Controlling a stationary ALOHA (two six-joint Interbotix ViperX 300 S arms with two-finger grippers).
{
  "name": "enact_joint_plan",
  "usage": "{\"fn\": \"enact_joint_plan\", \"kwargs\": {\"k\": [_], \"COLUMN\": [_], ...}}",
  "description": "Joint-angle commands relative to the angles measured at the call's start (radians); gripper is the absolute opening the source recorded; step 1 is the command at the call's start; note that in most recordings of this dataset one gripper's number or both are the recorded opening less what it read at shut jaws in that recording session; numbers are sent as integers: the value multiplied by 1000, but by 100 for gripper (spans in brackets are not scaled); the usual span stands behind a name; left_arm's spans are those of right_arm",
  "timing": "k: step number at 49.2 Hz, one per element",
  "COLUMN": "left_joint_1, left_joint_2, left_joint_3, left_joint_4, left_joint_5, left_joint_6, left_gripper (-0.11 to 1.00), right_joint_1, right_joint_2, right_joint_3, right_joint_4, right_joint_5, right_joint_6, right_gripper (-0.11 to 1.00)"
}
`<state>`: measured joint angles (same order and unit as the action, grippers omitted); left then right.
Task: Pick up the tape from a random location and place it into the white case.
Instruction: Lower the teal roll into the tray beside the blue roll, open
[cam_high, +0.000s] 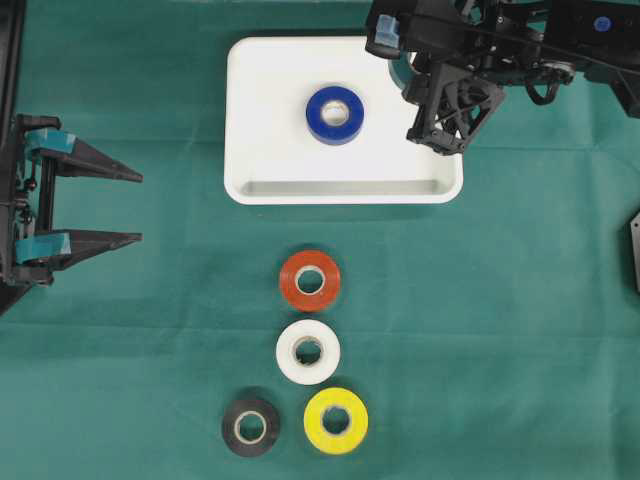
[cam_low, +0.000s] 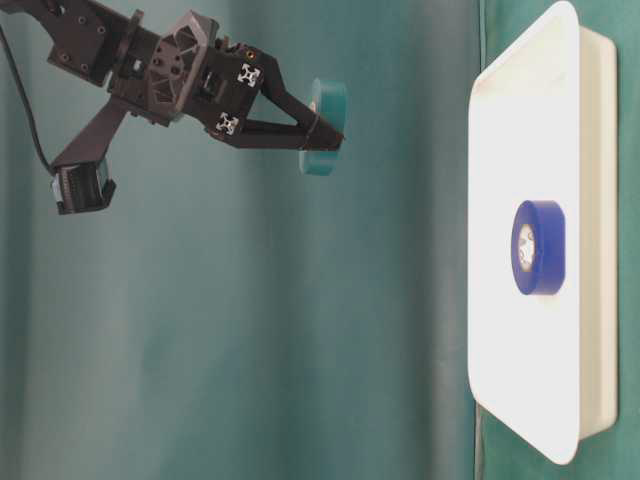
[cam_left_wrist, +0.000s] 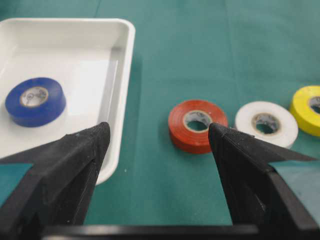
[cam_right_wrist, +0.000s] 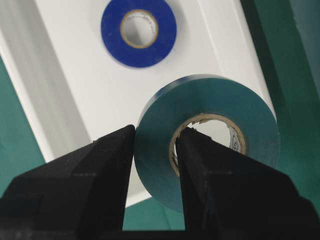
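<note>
Green tape (cam_right_wrist: 210, 145) is pinched by the right gripper (cam_right_wrist: 155, 150), one finger set against the roll's outer face and the other passed through its core, so the jaws are closed on the wall of the roll. In the table-level view the roll (cam_low: 325, 125) is carried clear of the white case (cam_low: 500, 330), and in the overhead view it (cam_high: 399, 72) is seen at the case's far right corner, largely hidden under the arm. The white case (cam_high: 250, 120) is placed at the far middle of the bench, and a blue tape (cam_high: 335, 114) lies flat inside it, near its centre. Between the case and the near edge of the bench an orange tape (cam_high: 310, 280), a white tape (cam_high: 308, 351), a yellow tape (cam_high: 336, 421) and a black tape (cam_high: 250, 427) are laid flat, apart from one another. The left gripper (cam_high: 130, 208) is held at the left edge with its fingers spread wide and nothing between them.
</note>
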<state>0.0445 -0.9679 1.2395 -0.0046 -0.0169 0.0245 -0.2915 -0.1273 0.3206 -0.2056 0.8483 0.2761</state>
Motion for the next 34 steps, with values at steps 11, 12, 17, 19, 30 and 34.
{"fn": "enact_joint_plan", "kwargs": {"k": [11,12,17,19,30,34], "left_joint_1": [2,2,2,2,2,2], "left_joint_2": [5,5,5,5,5,3], "left_joint_3": [-11,-11,-11,-11,-11,-11], "left_joint_4": [-2,-2,-2,-2,-2,-2], "left_joint_5": [-6,-5,-6,-6,-6,-6], "left_joint_6": [-2,-2,-2,-2,-2,-2], "left_gripper": [80,80,80,80,80,80], "right_joint_1": [0,0,0,0,0,0], "right_joint_2": [-11,-11,-11,-9,-6,5], "right_joint_3": [-25,-25,-25,-25,-18,-15], "right_joint_4": [-3,-3,-3,-3,-3,-3], "right_joint_5": [-5,-5,-5,-5,-9,-12], "right_joint_6": [3,3,3,3,9,11], "right_gripper": [29,29,29,29,29,29]}}
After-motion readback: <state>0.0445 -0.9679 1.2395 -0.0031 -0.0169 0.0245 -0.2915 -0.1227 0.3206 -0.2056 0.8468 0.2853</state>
